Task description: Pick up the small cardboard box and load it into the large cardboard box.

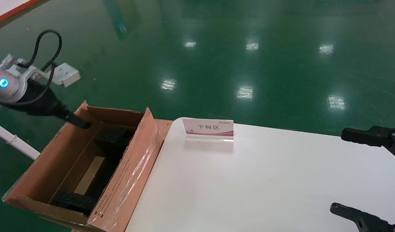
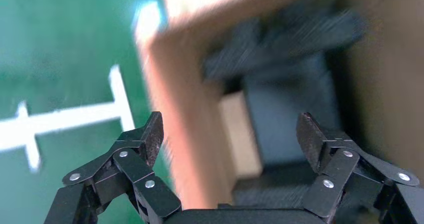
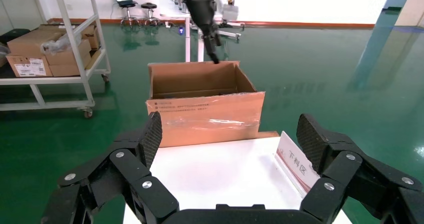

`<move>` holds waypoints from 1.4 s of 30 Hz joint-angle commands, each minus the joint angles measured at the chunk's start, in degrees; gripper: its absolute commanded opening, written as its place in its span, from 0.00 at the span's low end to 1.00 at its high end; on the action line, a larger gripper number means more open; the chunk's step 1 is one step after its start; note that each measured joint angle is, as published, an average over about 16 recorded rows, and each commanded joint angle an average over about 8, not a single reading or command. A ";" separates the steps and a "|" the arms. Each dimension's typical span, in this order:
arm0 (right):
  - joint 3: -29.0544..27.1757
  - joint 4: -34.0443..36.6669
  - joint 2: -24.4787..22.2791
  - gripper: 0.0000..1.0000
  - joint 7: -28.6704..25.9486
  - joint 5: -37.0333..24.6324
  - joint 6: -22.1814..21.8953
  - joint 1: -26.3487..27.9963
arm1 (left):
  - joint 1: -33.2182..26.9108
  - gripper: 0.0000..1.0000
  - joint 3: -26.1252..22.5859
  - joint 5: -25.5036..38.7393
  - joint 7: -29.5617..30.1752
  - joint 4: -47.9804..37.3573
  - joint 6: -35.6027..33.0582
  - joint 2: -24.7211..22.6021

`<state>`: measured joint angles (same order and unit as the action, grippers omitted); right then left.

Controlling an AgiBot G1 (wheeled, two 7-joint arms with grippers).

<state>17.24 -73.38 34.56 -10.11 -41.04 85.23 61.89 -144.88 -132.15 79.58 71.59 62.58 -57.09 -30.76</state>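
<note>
Now my left gripper [image 1: 83, 124] hangs wide open and empty over the large box's [image 1: 126, 180] far rim; descending could snag that flap. My right gripper [image 3: 227, 136] waits open above the tabletop [image 1: 265, 183].

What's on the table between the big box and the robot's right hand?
Only a small sign with red print stands on the white table between the large cardboard box and the open right gripper; the head view shows it.

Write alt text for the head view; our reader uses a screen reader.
The left gripper reaches over the far end of an open large box holding black foam, beside a white table with a sign. The right gripper waits open at the table's right edge.
</note>
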 commanded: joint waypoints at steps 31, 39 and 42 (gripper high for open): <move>0.07 0.07 -0.02 1.00 0.05 0.05 -0.01 0.03 | 11.58 1.00 26.78 -9.49 -15.53 13.34 -4.02 2.88; 0.09 0.07 -0.03 1.00 0.06 0.06 -0.01 0.03 | 23.55 1.00 41.68 -14.20 -23.09 12.94 -8.12 1.69; 0.10 0.07 -0.03 1.00 0.07 0.07 -0.02 0.04 | 28.04 1.00 47.28 -15.97 -25.93 12.80 -9.66 1.24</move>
<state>17.34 -73.31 34.53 -10.04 -40.97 85.21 61.92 -116.83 -84.85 63.61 45.66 75.38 -66.76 -29.52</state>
